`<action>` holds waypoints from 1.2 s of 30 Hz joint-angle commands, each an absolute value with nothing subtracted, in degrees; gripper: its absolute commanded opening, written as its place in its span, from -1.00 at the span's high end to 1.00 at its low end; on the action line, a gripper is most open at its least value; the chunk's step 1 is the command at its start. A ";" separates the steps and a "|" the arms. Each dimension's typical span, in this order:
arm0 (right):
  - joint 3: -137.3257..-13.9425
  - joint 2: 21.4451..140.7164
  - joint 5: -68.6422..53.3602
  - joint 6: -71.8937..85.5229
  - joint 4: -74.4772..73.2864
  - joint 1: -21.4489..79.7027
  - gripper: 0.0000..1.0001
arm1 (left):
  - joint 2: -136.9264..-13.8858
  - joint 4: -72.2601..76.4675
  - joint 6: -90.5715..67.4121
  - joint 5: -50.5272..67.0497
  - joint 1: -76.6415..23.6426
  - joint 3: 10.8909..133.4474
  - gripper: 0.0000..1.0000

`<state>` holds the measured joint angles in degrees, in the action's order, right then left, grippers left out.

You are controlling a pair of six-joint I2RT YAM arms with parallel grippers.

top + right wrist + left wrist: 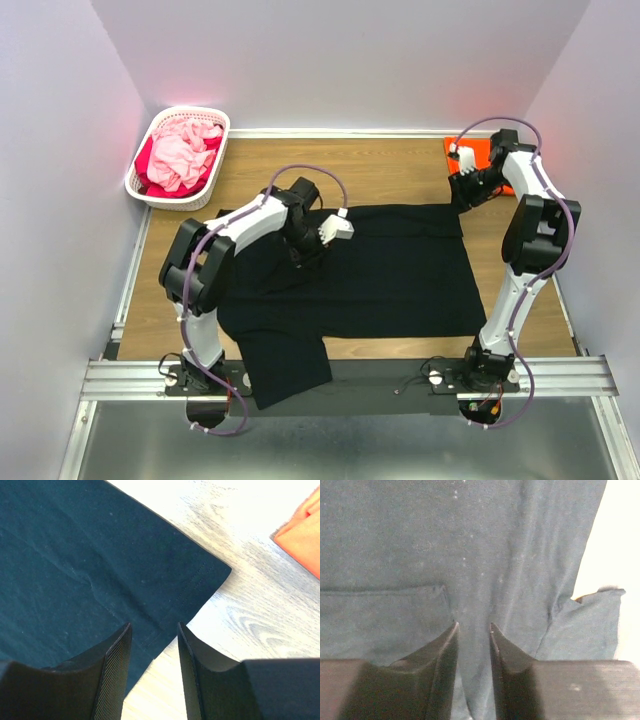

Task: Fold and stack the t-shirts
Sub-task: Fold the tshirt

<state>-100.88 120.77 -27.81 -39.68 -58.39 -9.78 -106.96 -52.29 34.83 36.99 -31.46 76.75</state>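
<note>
As black t-shirt [400, 270] covers wooden table [390, 170] between white walls [350, 60], both jaws part-open, empty.

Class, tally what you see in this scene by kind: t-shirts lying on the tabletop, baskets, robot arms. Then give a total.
T-shirts: 2 (black t-shirt, orange t-shirt)
Baskets: 1 (white basket; its heap of pink cloth not counted)
Robot arms: 2 (left arm, right arm)
Total: 5

wooden table [390, 170] — black t-shirt [400, 280] partly folded; orange t-shirt [478, 153] back right; basket [172, 199] back left
</note>
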 commanded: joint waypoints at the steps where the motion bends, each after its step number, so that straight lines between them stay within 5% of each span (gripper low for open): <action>1: -102.39 122.61 -26.90 -39.29 -59.68 -8.70 0.07 | -102.40 -53.70 35.25 39.99 -26.47 81.19 0.14; 9: -104.76 124.80 -21.55 -35.86 -59.33 -2.47 0.26 | -101.16 -45.18 26.90 28.14 -7.14 86.13 0.03; 28: -111.08 139.74 -2.02 -30.85 -55.20 1.32 0.32 | -116.27 -32.00 20.65 8.00 -0.44 80.42 0.15; 36: -128.30 151.41 -3.07 -27.86 -55.11 1.49 0.24 | -128.92 -34.10 20.30 8.70 -0.44 99.12 0.22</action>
